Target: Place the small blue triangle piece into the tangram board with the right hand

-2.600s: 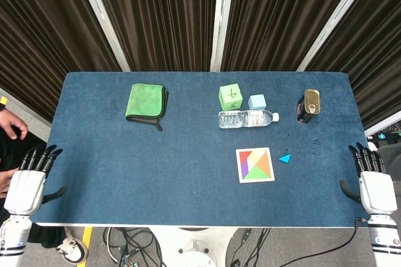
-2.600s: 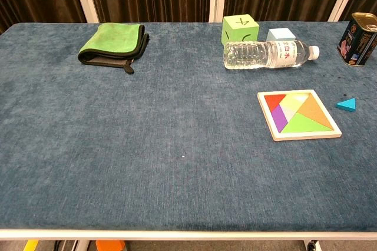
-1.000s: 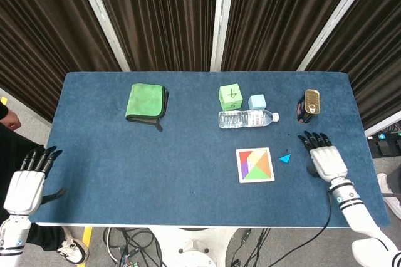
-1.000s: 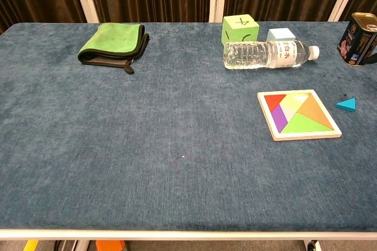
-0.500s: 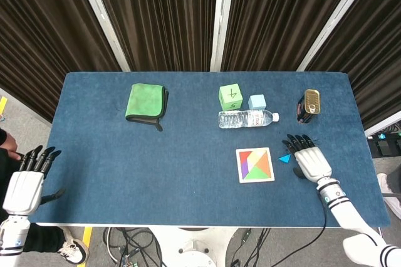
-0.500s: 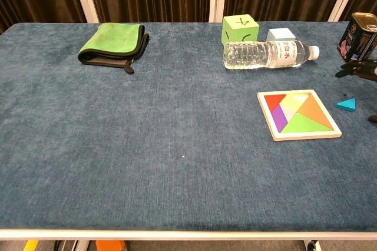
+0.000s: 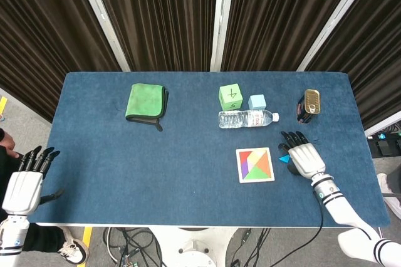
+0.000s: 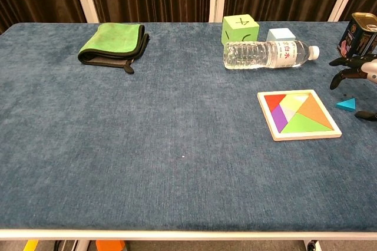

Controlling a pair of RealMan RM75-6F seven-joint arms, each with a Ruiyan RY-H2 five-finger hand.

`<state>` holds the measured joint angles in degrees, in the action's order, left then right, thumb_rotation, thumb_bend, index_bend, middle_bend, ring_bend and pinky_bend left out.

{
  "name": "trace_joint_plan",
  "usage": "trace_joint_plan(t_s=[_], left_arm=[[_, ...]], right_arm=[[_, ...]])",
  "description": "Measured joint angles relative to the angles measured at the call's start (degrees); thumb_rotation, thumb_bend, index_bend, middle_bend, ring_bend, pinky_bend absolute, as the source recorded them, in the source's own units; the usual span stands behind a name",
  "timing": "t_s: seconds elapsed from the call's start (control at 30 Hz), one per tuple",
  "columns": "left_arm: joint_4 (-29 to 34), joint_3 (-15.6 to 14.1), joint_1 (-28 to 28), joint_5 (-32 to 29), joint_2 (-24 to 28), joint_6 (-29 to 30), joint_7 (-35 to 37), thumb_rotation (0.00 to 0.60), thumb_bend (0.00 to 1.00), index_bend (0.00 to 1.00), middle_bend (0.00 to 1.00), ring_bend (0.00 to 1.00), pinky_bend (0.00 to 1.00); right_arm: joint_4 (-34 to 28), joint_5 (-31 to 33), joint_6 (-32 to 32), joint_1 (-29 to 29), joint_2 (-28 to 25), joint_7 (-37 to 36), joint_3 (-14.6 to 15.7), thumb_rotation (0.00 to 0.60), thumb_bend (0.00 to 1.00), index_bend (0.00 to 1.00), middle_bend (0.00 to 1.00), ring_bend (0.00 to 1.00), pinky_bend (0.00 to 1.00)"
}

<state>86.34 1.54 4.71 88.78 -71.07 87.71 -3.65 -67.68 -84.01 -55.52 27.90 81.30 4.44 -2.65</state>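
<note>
Head view, left to right: left hand (image 7: 25, 182) idle off the table edge, fingers spread, holding nothing; tangram board (image 7: 255, 165); small blue triangle piece (image 8: 346, 105) flat on the cloth just right of it, apex pointing left, long edge roughly left-to-right; right hand (image 7: 302, 155) above it, fingers apart, empty. Pinching opposite edges should grip best.

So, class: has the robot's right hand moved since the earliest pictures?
Yes. The right hand has moved in from the table's edge to the small blue triangle piece, beside the tangram board.
</note>
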Motion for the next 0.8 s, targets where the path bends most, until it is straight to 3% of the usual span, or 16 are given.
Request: trace_joint_plan(t_s=[0.47,0.8], left_arm=[[-0.1,0.0,0.0,0.0,0.0,-0.1,0.1,0.600,0.00,0.17,0.12,0.01,0.11],[0.1,-0.1,0.0,0.1,0.1,-0.1,0.2,0.600,0.00,0.17,0.12,0.01,0.11]], right_arm=[[0.2,1.0,0.1,0.4,0.3,0.5,0.4,0.600,0.24,0.40,0.00,0.00,0.00],[0.2,1.3,0.0,0.6,0.3,0.5,0.6,0.600,0.27,0.41,0.00,0.00,0.00]])
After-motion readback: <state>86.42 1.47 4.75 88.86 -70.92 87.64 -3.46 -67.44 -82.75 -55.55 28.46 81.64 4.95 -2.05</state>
